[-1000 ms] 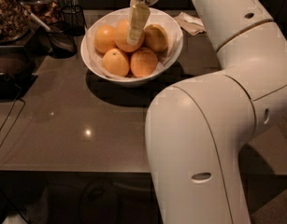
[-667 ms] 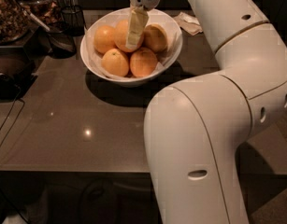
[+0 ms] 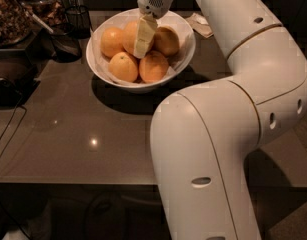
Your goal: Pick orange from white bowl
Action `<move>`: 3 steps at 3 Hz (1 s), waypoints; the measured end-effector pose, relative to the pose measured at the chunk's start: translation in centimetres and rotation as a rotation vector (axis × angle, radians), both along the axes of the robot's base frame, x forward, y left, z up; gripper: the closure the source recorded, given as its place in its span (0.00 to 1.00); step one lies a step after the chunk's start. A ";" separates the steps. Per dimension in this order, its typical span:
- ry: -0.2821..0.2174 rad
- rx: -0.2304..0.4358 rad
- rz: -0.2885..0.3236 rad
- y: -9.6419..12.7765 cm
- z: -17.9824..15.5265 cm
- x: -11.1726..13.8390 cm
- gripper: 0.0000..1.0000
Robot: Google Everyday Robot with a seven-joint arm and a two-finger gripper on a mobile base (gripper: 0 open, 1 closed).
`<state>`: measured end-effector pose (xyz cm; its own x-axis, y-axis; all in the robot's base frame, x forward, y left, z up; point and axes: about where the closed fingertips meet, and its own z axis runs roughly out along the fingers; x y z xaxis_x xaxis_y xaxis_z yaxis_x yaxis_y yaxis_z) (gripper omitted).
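The white bowl [image 3: 185,54] stands on the dark table and holds five oranges on a paper lining. The biggest orange [image 3: 129,34] sits in the middle towards the back, partly hidden by my gripper. My gripper [image 3: 144,36] reaches down from above into the bowl and lies against this orange's right side. Smaller oranges lie to its left [image 3: 111,40], to its right [image 3: 168,40] and at the front [image 3: 124,66] [image 3: 153,66].
My large white arm [image 3: 218,134] fills the right half of the view and hides the table there. A small dark wire cup [image 3: 78,20] and a dark scoop [image 3: 63,43] stand left of the bowl. Dark trays [image 3: 10,19] and cables sit at the left edge.
The gripper has stayed over the middle orange and sunk slightly lower into the bowl. The oranges and the bowl have not moved.
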<state>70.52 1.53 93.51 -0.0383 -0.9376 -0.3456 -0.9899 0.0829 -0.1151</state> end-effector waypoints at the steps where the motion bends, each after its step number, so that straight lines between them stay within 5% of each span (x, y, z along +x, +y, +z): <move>1: 0.014 0.001 0.003 0.4 -0.6 0.2 0.17; 3: 0.014 0.001 0.003 0.4 -0.6 0.2 0.59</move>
<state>70.69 1.96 92.90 -0.0403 -0.9373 -0.3462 -0.9917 0.0798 -0.1009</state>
